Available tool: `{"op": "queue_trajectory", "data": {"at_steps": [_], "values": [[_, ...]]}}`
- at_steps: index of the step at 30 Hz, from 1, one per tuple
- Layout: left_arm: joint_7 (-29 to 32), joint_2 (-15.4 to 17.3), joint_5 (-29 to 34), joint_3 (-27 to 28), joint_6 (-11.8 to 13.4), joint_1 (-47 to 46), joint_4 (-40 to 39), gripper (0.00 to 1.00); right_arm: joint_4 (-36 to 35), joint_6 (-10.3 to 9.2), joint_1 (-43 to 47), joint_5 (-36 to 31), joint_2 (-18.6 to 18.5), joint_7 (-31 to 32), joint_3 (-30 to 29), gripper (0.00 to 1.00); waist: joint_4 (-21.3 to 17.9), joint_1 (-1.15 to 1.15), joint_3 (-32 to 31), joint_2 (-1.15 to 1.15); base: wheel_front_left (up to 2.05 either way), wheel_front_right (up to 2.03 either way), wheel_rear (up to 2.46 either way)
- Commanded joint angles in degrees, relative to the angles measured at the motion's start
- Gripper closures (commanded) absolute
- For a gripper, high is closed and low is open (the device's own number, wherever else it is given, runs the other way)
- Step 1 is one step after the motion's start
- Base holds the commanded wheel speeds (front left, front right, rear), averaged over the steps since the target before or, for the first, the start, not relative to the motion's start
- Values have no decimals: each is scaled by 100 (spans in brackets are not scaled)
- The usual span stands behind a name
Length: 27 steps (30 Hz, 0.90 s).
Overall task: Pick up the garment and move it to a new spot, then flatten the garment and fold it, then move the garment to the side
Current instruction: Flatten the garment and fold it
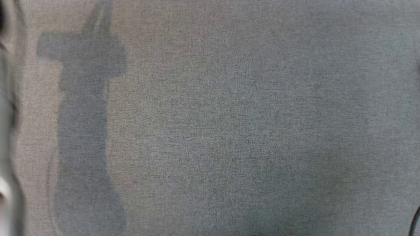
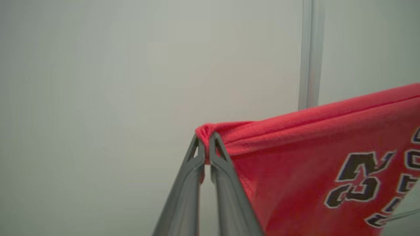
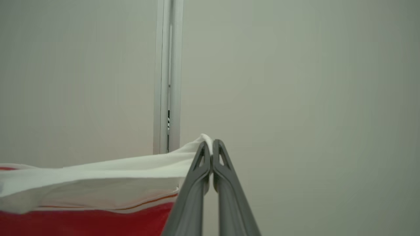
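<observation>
While left claw (image 2: 206, 140) and right claw (image 3: 211, 146) pinch the garment (image 2: 295, 147), lettering (image 2: 361, 178) is cropped.

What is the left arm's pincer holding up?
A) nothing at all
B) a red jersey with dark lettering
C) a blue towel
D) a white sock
B: the left pincer is shut on a bunched edge of the red jersey, dark lettering showing on it.

Left end effector (image 2: 206, 140) and right end effector (image 3: 211, 145) pinch closed.
</observation>
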Motion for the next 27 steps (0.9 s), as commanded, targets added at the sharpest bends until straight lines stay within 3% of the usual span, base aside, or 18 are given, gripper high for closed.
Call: {"op": "queue_trajectory", "data": {"at_steps": [1,8,15,27], "values": [[3,30,11,96,14,370,21,100,-86,-35,274,89,-85,2,-87,100,4,0,-46,0,0,0,0],[-1,-662,197,483,-68,2952,-193,100,-535,-35,3061,704,268,1,-287,100,-41,0,-566,0,0,0,0],[-1,-1248,357,915,-114,4771,-131,100,-633,-34,4978,1233,705,1,-116,100,-207,0,-1266,0,0,0,0],[-2,-1426,258,1245,-183,6539,-245,100,-310,-33,6842,1483,777,1,390,100,-334,0,-2434,0,0,0,0]]}}
